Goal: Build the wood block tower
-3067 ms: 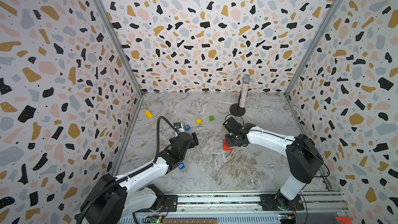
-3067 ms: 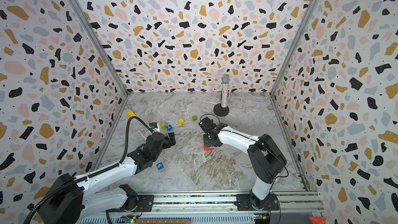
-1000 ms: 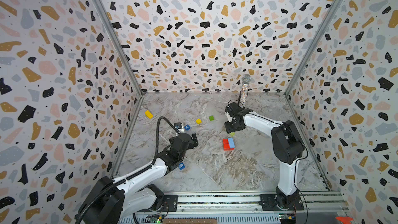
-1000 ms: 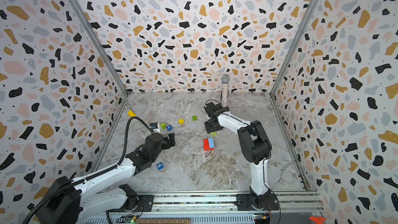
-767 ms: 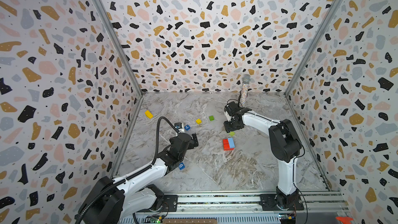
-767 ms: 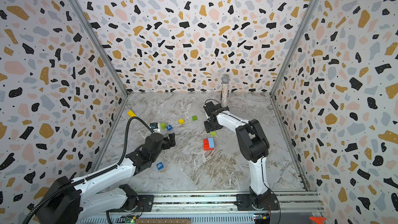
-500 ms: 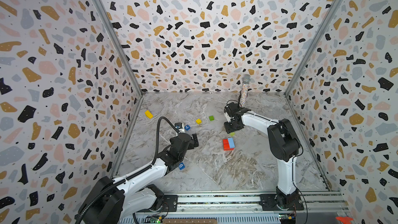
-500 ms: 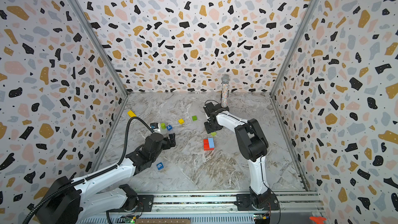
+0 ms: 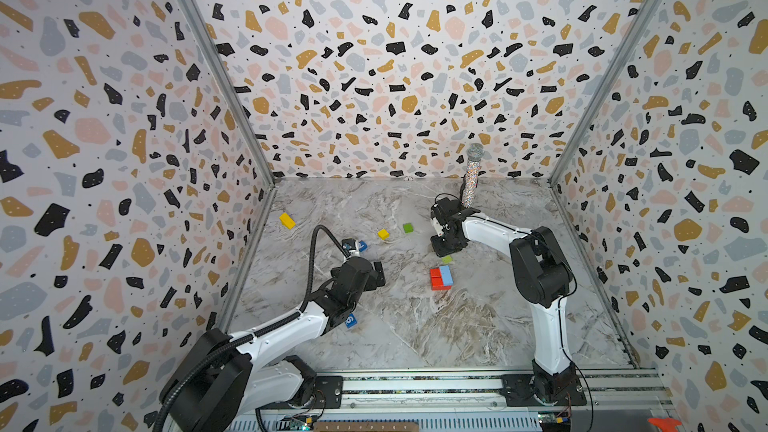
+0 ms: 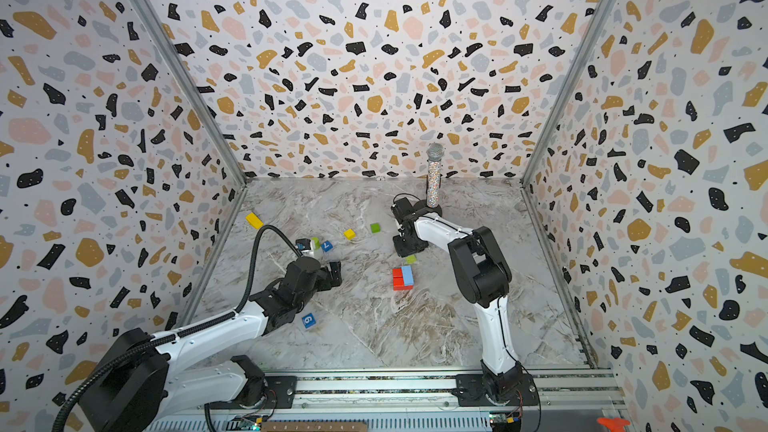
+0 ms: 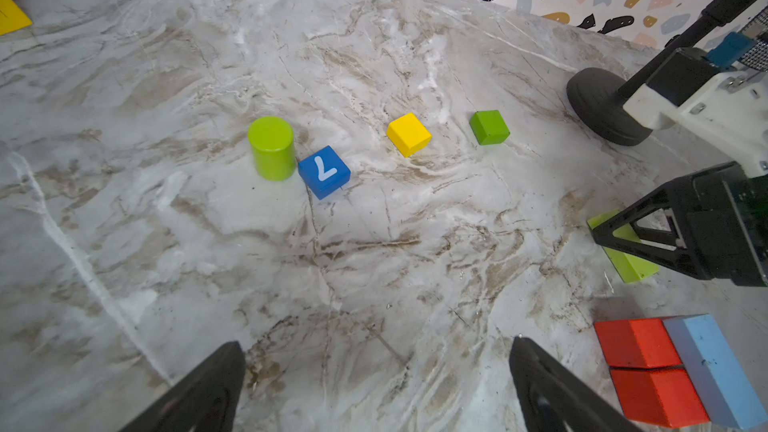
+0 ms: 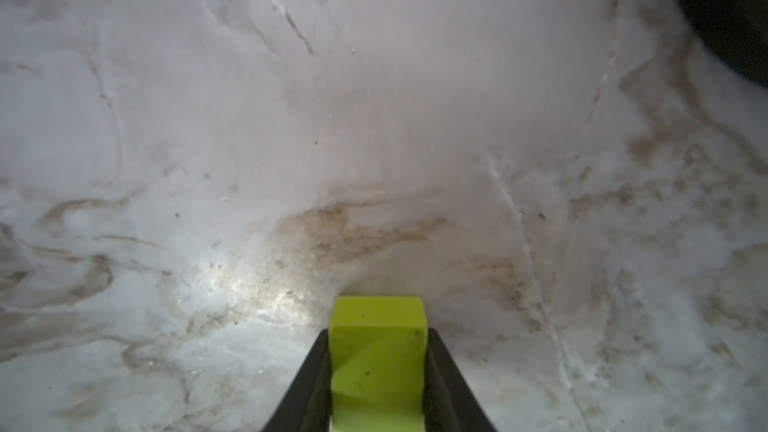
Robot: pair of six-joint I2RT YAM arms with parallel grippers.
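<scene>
While the lime green brick (image 12: 376,313) is being pinched between the jaws of the right gripper (image 12: 377,336), the pick-up step is judged to be in hand. Both pads (image 12: 309,380) are being pressed against the brick's sides, with the jaws narrowed to its width and the brick low over the marble table (image 12: 374,118) (touching or just clear cannot be told). The tower (image 10: 402,278) is so far only red bricks (image 9: 435,278) and a light blue brick (image 9: 446,275) lying on top of them, near these jaws but apart from them. A lift, a carry and a square set-down on that base are being called for next. The left gripper (image 11: 376,344) is being held wide open with nothing between its jaws. The green cylinder (image 11: 272,147), blue numbered cube (image 11: 324,172) and yellow cube (image 11: 408,135) are lying well beyond its fingertips (image 11: 224,363).
</scene>
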